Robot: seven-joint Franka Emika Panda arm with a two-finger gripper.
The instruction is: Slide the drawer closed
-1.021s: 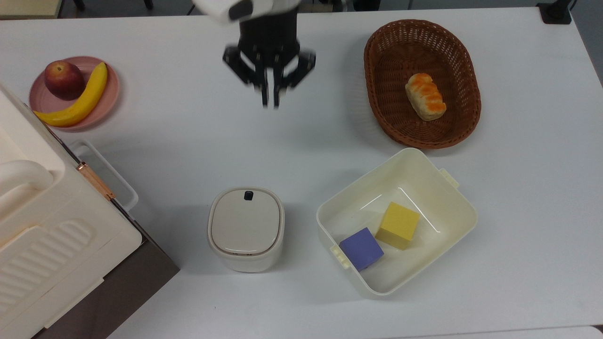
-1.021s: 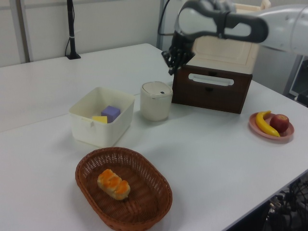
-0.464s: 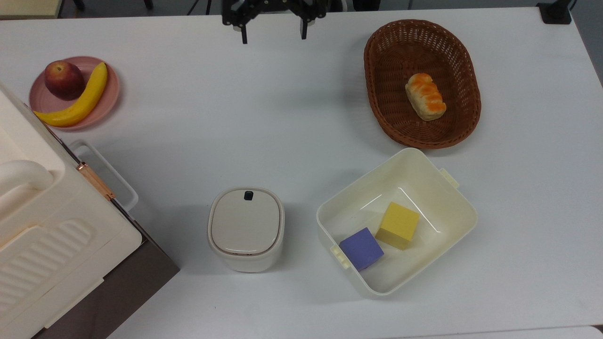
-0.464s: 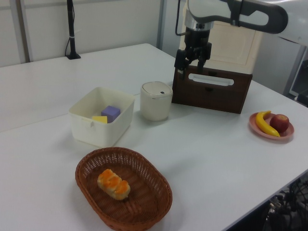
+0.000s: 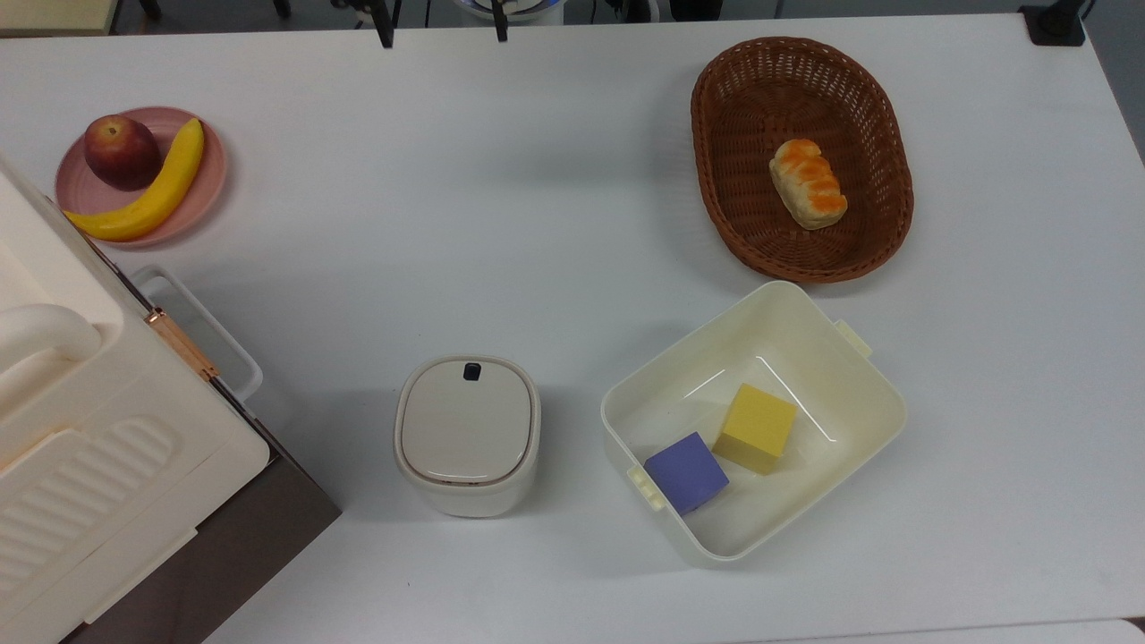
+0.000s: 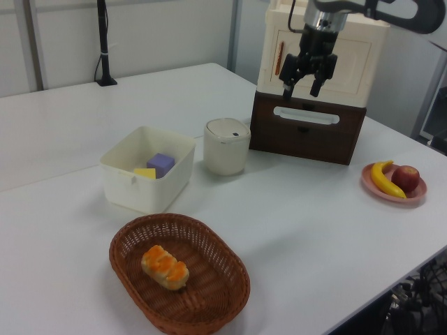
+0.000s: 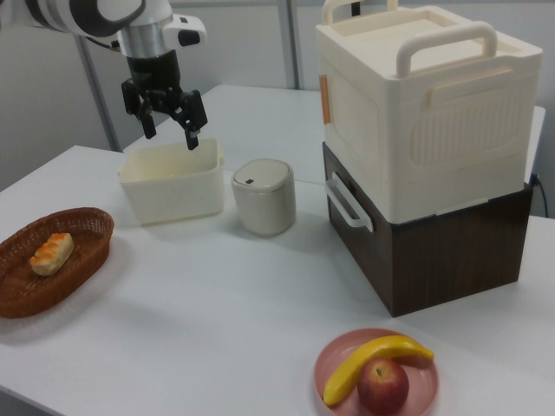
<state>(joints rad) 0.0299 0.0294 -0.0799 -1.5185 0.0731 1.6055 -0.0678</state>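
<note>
The drawer (image 6: 307,136) has a dark brown front panel and a white loop handle (image 6: 306,116). The panel sits flush with the brown base under the cream box. It also shows as the drawer (image 7: 345,227) with its handle (image 7: 348,203), and at the top view's left edge by its handle (image 5: 204,327). My gripper (image 6: 300,89) hangs open and empty, high above the table. In the left view it appears in front of the cream box, above the handle. The gripper (image 7: 171,135) is over the bin's side in the right view, and the gripper (image 5: 443,36) is at the top view's upper edge.
A cream ribbed box (image 7: 425,113) sits on the brown base. A small lidded container (image 5: 467,435) stands beside a cream bin (image 5: 859,376) holding a purple and a yellow cube. A wicker basket (image 5: 716,179) holds bread. A pink plate (image 5: 210,192) carries an apple and a banana.
The gripper has pulled back to the top view's upper edge, shifted toward the top view's left, and gone from shut to open. Nothing on the table has moved.
</note>
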